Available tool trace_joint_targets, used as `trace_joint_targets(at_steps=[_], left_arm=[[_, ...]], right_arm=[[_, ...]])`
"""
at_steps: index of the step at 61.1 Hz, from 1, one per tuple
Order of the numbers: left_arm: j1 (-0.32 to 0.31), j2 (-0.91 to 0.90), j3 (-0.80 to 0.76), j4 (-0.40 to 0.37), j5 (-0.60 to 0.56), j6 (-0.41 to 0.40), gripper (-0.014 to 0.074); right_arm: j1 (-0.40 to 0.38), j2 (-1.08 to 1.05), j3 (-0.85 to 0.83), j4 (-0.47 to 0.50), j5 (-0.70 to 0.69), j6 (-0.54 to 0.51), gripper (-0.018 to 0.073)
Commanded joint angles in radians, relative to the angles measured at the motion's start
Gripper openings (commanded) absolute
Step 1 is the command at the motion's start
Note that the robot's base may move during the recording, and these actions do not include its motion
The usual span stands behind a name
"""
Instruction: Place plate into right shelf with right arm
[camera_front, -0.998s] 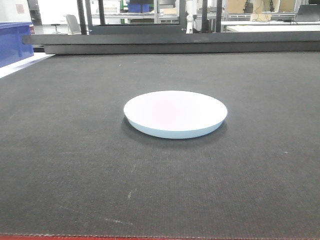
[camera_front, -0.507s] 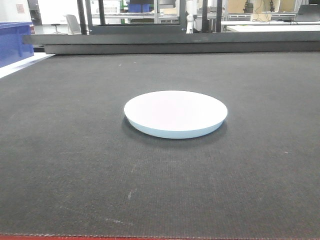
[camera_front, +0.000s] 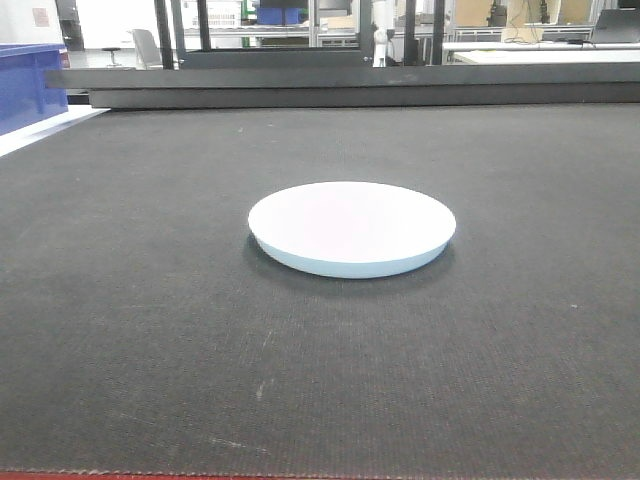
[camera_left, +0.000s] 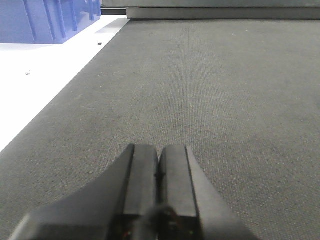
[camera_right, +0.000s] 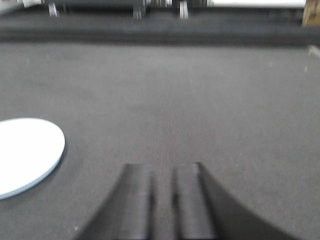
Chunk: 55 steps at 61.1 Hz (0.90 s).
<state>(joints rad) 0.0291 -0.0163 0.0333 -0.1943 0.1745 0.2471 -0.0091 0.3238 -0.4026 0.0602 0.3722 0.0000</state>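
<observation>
Plate (camera_front: 351, 222): white top, pale blue rim, flat on mat (camera_front: 150, 350), clear of edges. Left gripper (camera_left: 159, 150) together; right gripper (camera_right: 162, 170) slightly apart.

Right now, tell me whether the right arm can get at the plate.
Probably yes. The plate lies flat on the dark mat, ahead and left of the right gripper, with only bare mat between them. Its jaws are barely apart.
</observation>
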Motion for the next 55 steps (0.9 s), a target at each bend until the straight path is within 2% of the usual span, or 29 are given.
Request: trace_joint_targets(at_steps=[1,6,22,31,39,47,55], left_arm=[[0.002,-0.012,0.008,-0.008,-0.086,-0.003,-0.0047],[0.002,-0.012,0.008,-0.008,-0.086,-0.003,-0.0047],[0.002,-0.012,0.008,-0.008,-0.086,-0.003,-0.0047],[0.002,-0.012,0.008,-0.008,-0.086,-0.003,-0.0047],[0.002,-0.012,0.008,-0.008,-0.086,-0.003,-0.0047],[0.002,-0.012,0.008,-0.008,-0.086,-0.003,-0.0047],[0.002,-0.012,0.008,-0.008,-0.086,-0.003,-0.0047]], right_arm=[[0.002,0.131,-0.095,-0.009,-0.039,0.0,0.0499],[0.023,0.243,-0.163,-0.01,-0.02,0.0,0.0566],[0.206,0.618,-0.468,-0.033,0.07,0.031,0.0564],[0.298,0.827,-0.62,-0.044,0.087,0.097,0.0564],[0.359,0.986,-0.741,-0.097,0.126,0.186,0.0564],[0.401,1.132,-0.847,-0.171,0.154,0.293,0.0564],[0.425,1.248,-0.916,-0.228,0.164,0.323,0.0564]])
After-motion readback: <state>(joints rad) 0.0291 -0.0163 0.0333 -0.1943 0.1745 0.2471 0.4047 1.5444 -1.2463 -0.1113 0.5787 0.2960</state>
